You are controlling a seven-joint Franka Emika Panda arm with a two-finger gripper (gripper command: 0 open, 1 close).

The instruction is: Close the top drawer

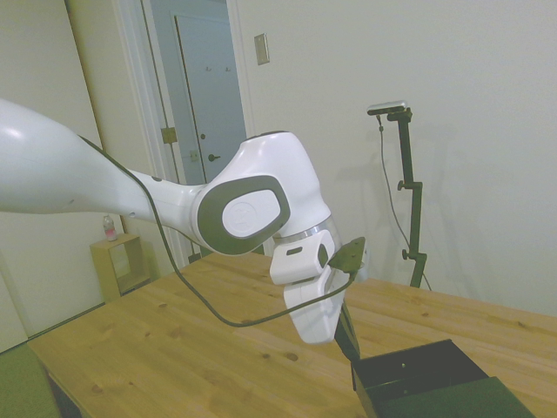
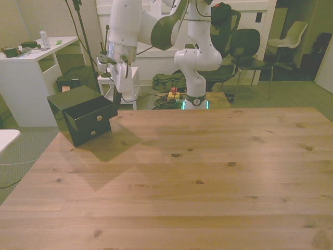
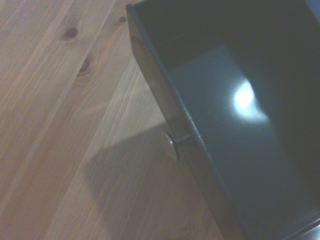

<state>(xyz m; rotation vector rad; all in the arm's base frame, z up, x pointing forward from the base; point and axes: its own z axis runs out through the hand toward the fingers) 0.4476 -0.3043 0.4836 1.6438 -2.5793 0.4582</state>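
The top drawer (image 1: 416,362) of a small black cabinet (image 2: 73,99) stands pulled out, its inside showing. In the wrist view the top drawer (image 3: 235,115) is seen from above, bare but for a bright reflection, with a small round knob (image 3: 172,145) on its flat front. From the front, the drawer front (image 2: 102,117) juts past the lower drawer's knob (image 2: 93,133). My gripper (image 1: 352,350) hangs just outside the drawer's front corner, close to it; contact cannot be told. In the front view the gripper (image 2: 117,103) is at the drawer's right.
The cabinet sits at the wooden table's (image 2: 197,177) corner, on the front view's left. A white desk (image 2: 26,57) and a white stool stand beyond that edge. Chairs (image 2: 250,44) stand behind the robot base.
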